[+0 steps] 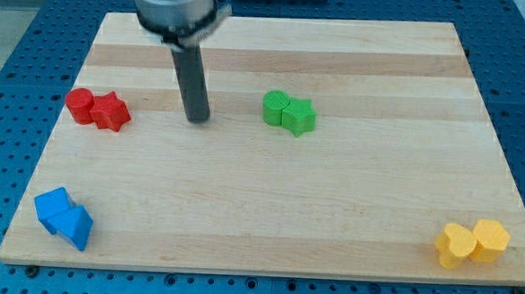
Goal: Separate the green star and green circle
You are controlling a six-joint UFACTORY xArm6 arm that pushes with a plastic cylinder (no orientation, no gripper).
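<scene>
Our rod hangs upright from the view's top, and my tip [197,119] rests on the tabletop [268,210], near the green circle [274,107] on the circle's left. We carry no claw, only this rod. The green circle touches the green star [299,116], right of it.

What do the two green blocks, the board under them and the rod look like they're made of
The green circle and green star, which touch, look like painted wood or matte plastic: solid even colour, no grain, little shine. The board looks like light unfinished or lightly sealed wood, with visible grain and plank stripes. My tip, at the view's left of the green pair, ends a dark, dull rod, maybe rubber or metal.
</scene>
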